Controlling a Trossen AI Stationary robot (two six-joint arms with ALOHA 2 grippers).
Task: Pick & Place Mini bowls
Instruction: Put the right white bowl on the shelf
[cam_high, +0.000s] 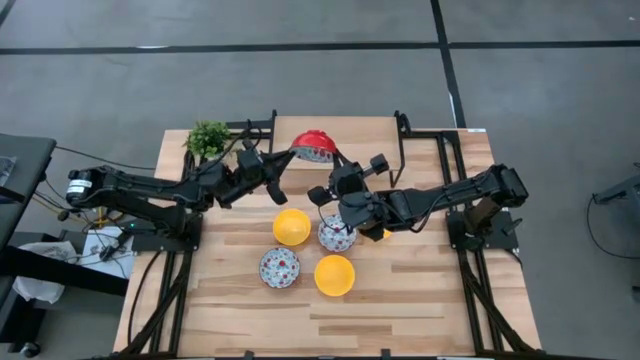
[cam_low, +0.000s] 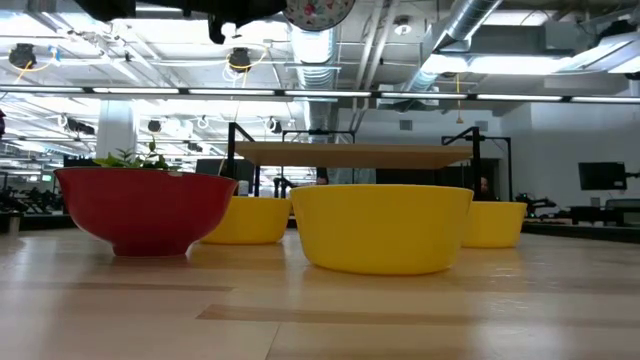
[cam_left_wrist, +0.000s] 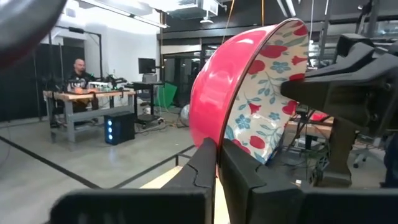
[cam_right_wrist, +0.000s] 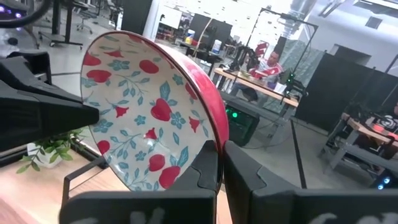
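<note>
A mini bowl (cam_high: 315, 144), red outside and white with red-and-blue flowers inside, hangs tipped on its side above the table's far middle. It also shows at the top of the low view (cam_low: 320, 12). My left gripper (cam_left_wrist: 217, 149) and my right gripper (cam_right_wrist: 221, 149) are both shut on its rim, one from each side. On the table stand two more flowered bowls (cam_high: 280, 267) (cam_high: 337, 236) and three yellow bowls (cam_high: 291, 227) (cam_high: 335, 275) (cam_low: 495, 222), each on its base. The third yellow bowl lies partly under my right arm. My left gripper pinches the lifted bowl's rim (cam_left_wrist: 227, 129), one finger on the red outer wall and one on the flowered inside. It comes level from the table's left. The bowl is clear of the table, its opening turned sideways. My right gripper pinches the same bowl's rim (cam_right_wrist: 214, 132) on the opposite side, one finger inside and one outside. It comes level from the table's right.
A small green potted plant (cam_high: 208, 138) stands at the table's far left corner. A raised wooden board (cam_low: 350, 155) and dark frame posts (cam_high: 402, 130) stand along the far edge. People sit at benches (cam_left_wrist: 78, 74) (cam_right_wrist: 270, 65) in the room beyond.
</note>
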